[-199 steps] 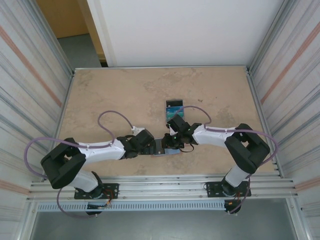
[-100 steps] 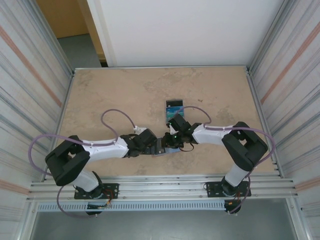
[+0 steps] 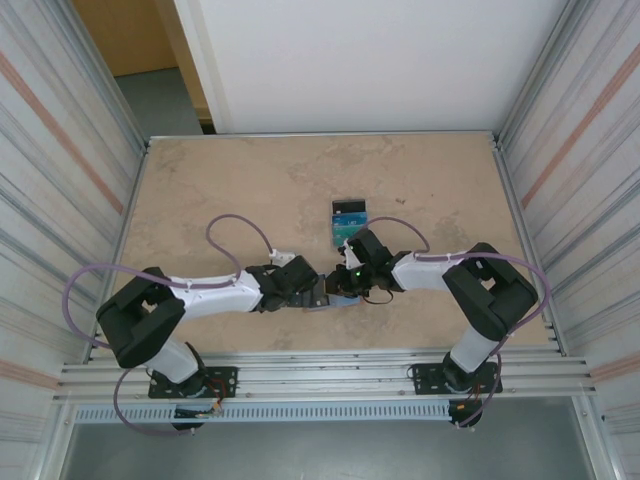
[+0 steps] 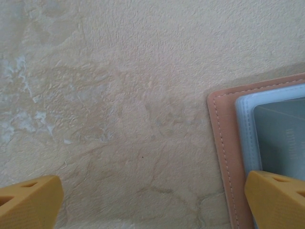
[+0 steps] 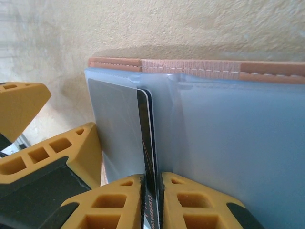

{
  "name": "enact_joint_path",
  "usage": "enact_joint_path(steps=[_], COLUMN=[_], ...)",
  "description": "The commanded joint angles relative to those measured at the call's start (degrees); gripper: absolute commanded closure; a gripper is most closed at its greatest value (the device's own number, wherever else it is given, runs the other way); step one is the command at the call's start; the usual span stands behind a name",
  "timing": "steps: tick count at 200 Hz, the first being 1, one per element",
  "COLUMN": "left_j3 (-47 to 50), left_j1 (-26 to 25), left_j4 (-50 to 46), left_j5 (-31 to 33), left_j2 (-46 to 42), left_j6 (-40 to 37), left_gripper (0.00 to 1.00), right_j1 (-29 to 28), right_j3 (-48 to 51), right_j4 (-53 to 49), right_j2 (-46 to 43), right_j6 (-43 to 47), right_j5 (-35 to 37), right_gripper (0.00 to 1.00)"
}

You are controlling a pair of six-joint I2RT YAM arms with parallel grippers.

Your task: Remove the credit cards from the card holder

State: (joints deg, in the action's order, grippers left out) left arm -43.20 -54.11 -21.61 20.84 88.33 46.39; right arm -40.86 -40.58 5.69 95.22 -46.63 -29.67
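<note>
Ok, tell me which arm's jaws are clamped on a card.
The right gripper: its jaws pinch a dark card standing out of the card holder. The left gripper has its jaws wide apart, holding nothing.

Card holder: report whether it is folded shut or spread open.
Spread open: the card holder shows both light-blue inner panels face up on the table.

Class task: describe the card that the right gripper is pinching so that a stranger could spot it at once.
Find the open card holder towards the tan table's near edge, midway across. On one light-blue panel, the right gripper pinches one card. Unlike the grey card lying flat in the pocket beside it, this one is dark, edge-on, with small white print.
</note>
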Motion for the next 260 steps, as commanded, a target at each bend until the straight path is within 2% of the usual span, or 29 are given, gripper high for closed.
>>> enact_joint_path(steps=[1,53,91,103,172,260], left_j3=[0.1,-0.3,-0.5,-0.7,-0.8,-0.6], left_j1=[-0.8,-0.7,-0.7,-0.7,-0.7,-0.8], left_j4=[-4.6,-4.6,-4.5,-4.6,-6.4,-7.0], left_j5=[-0.4,-0.7,-0.7,-0.8,0.0,0.1], left_j2=[2.3,2.7,2.8,3.0,2.2,0.4], left_j6=[-0.4,-0.8,-0.8,-0.8,-0.3,-0.4], left_gripper=[0.01,0.01,0.01,0.01,0.01,0.01], right_j1=[-0.4,-0.1,0.2,0.4,2.3,4.1], right_j3=[0.7,2.1,3.2,3.5,6.2,6.7], right_j4=[3.1,5.7,8.4,8.3,6.4,-1.9], right_j2=[-2.1,-1.3,-0.4,-0.7,-4.5,-9.4], right_j6=[-1.3,-2.5,-3.9,-3.9,-3.3,-0.4], right_j5=[-3.8,-4.5,-5.4,-5.2,-3.3,0.3], right_gripper=[0.84,0.85,0.93,1.00,1.00,1.00])
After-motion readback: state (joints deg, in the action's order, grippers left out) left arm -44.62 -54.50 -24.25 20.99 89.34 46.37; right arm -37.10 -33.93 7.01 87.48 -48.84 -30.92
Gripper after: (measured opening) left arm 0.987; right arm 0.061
